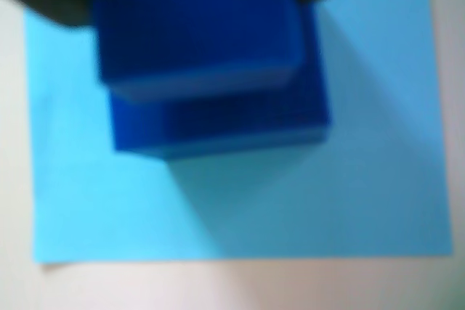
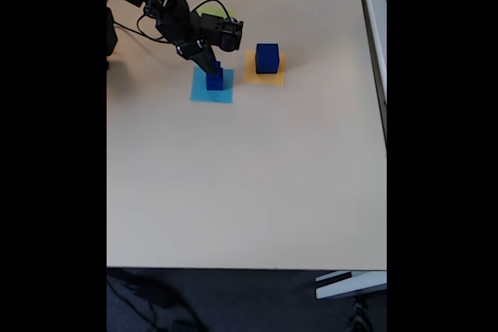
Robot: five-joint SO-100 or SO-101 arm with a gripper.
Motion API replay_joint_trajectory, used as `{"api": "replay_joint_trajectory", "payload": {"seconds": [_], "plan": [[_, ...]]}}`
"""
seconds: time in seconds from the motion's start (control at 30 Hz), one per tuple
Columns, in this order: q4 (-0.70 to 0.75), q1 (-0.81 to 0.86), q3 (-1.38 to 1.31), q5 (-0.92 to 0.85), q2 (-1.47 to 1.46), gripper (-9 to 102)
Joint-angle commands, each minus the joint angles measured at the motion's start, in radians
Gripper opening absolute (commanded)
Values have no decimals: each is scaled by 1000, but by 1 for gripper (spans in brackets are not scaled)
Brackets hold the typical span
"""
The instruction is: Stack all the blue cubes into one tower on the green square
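On blue square (image 1: pixel 378 179): two cubes (image 2: pixel 215 79) stacked
Gripper (image 2: pixel 212 66): right above them; grip unclear
Green square (image 2: pixel 207 12): behind arm; cubes must go there

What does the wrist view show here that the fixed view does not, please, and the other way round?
Wrist view alone: one blue cube sits stacked on a wider blue cube, edges blurred. Fixed view alone: the arm, a large blue cube on the orange-yellow square, a green patch behind the arm, and most of the table. Both: the light-blue square under the stack.
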Motion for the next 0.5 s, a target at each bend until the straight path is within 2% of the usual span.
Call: {"api": "replay_joint_trajectory", "payload": {"seconds": [0.0,0.47], "plan": [[-12,-3,-38,-2,32,1],[-11,-9,-46,0,32,1]]}}
